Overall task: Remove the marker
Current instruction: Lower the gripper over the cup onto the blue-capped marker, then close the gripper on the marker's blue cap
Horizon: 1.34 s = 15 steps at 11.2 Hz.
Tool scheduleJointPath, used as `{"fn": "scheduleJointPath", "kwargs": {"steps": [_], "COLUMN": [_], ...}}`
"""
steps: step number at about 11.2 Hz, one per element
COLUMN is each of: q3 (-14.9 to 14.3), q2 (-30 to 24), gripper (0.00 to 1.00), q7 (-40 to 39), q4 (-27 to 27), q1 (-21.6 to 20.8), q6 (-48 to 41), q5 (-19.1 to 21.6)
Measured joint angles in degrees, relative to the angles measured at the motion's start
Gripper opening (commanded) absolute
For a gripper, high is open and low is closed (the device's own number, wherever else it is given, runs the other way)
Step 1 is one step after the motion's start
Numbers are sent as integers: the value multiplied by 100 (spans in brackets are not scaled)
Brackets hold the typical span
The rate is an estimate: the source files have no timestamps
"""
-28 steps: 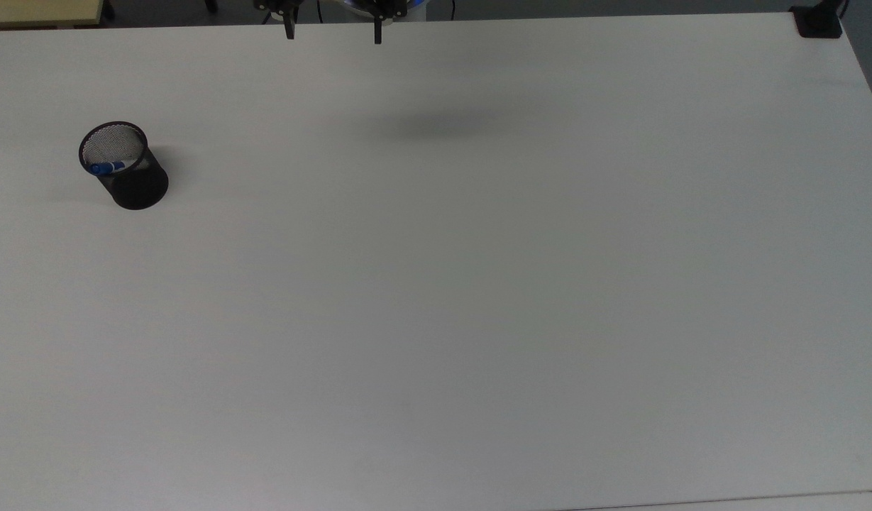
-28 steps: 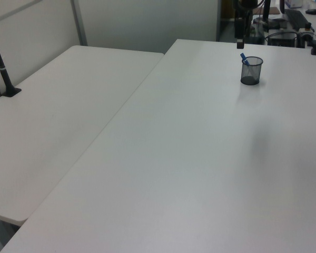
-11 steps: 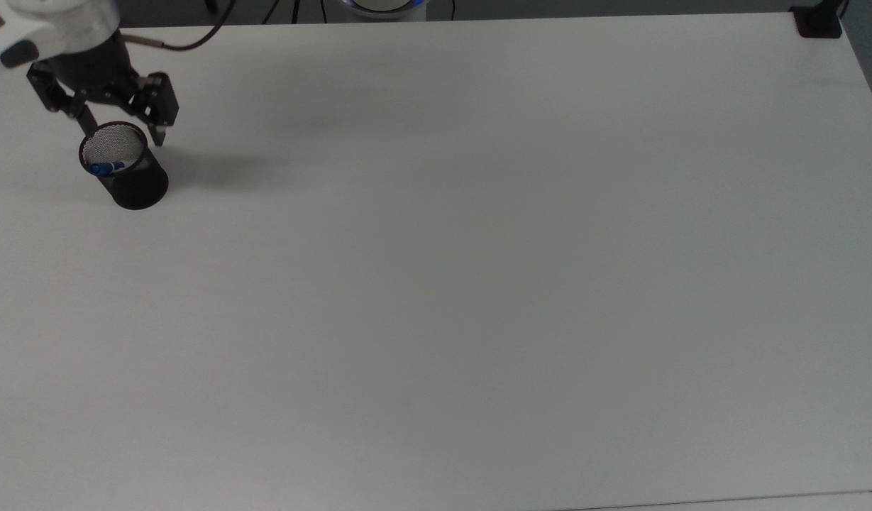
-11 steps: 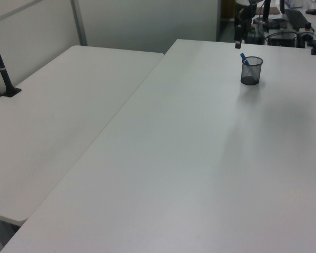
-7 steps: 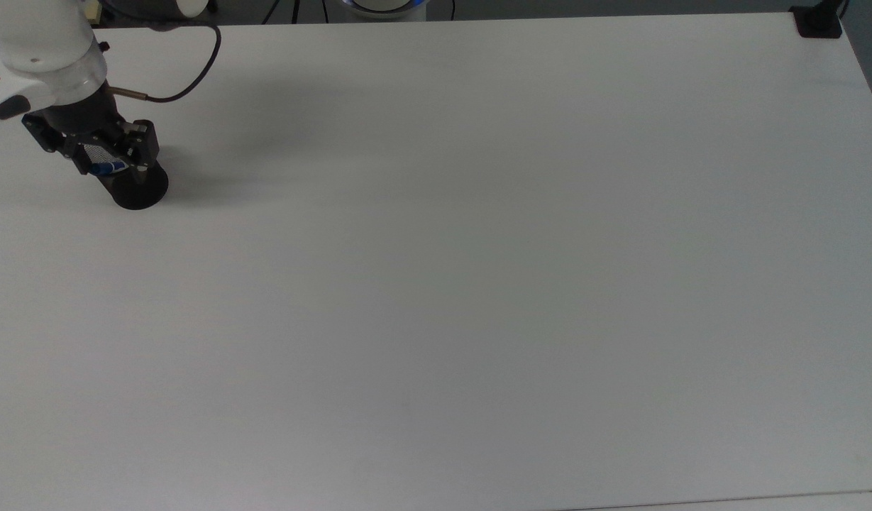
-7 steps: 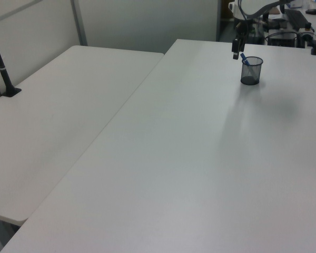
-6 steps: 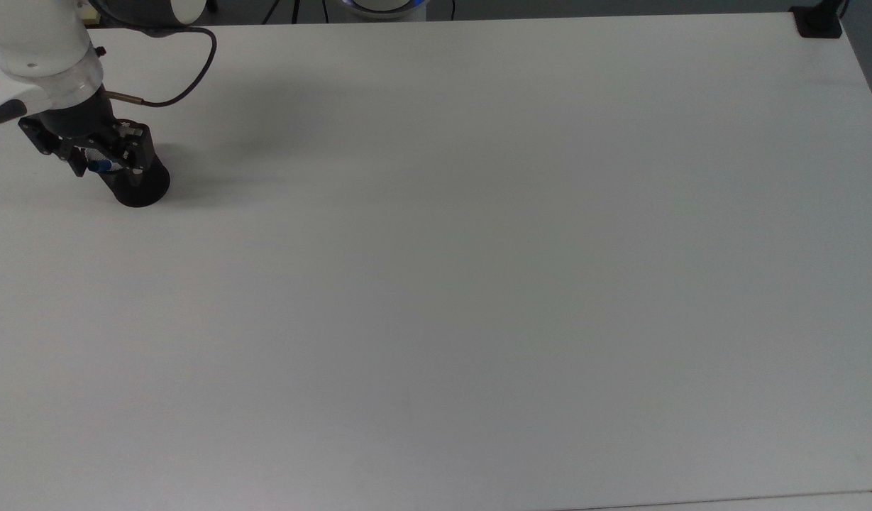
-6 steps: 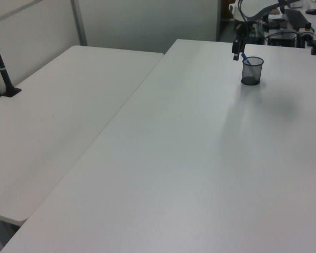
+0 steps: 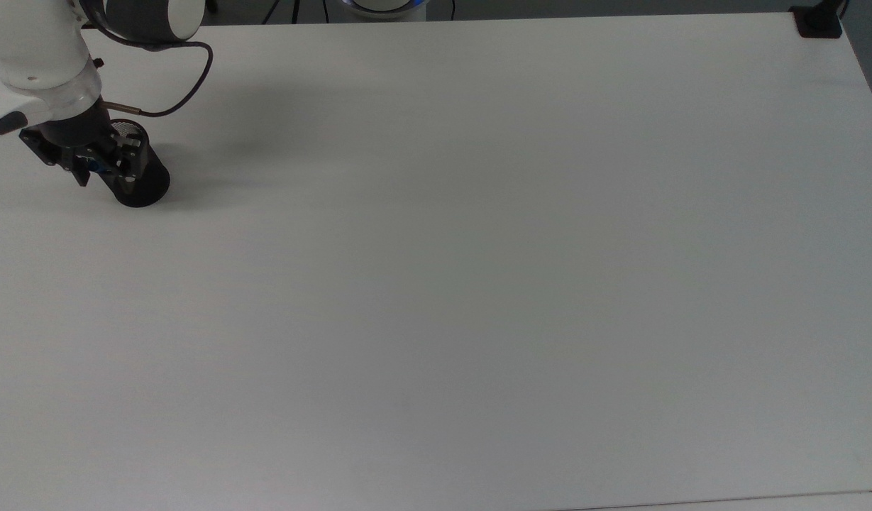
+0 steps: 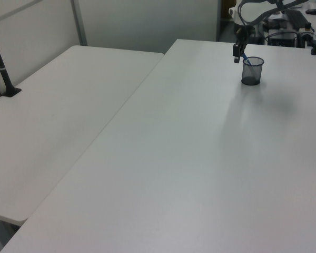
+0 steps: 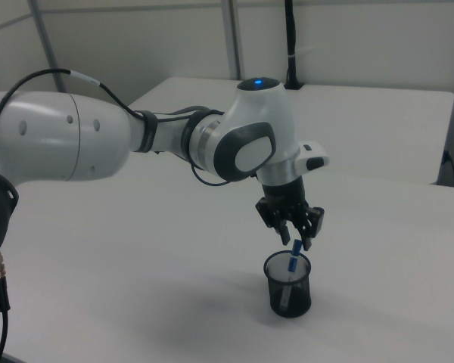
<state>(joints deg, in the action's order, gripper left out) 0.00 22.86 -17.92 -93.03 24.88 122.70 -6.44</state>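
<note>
A black mesh cup (image 9: 143,186) stands near the far-left of the white table (image 9: 478,248) in the top view. The marker (image 11: 293,257), white with a blue cap, leans inside it with the cap poking above the rim. My gripper (image 11: 296,240) hangs straight down over the cup's mouth. It is open, with its fingers on either side of the blue cap and apart from it. In the top view the gripper (image 9: 103,172) covers most of the cup's opening, and a bit of the blue marker (image 9: 95,167) shows between the fingers. The left view shows the cup (image 10: 252,71) at the far right.
A black clamp mount (image 9: 819,21) sits on the table's corner at the top view's upper right. A second white table (image 10: 52,121) adjoins on the left view's left, with a black post (image 10: 2,63) clamped to it. A black cable (image 9: 187,92) loops from my wrist.
My arm swung from the table's far edge to the cup and came down over it. In the last half second the fingers sank lower around the marker's cap. Cup and marker have not moved.
</note>
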Motion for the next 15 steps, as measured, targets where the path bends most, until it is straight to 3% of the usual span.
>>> {"fn": "scheduleJointPath", "kwargs": {"steps": [1, 2, 3, 4, 5, 8, 11, 12, 15], "q3": [0, 0, -1, -1, -2, -3, -3, -3, -3], "q2": [8, 8, 6, 4, 4, -33, -213, -269, -300], "gripper": [37, 57, 66, 68, 66, 41, 28, 28, 52], "q7": [-56, -128, -179, -194, -196, -217, -221, -222, -223], "q4": [0, 1, 6, 7, 7, -15, -34, -50, -115], "q1": [0, 12, 50, 97, 139, 205, 206, 205, 205], "q6": [2, 2, 2, 2, 2, -50, -311, -369, -396], "q5": [-8, -9, -10, -10, -10, -10, -10, -10, -10]}}
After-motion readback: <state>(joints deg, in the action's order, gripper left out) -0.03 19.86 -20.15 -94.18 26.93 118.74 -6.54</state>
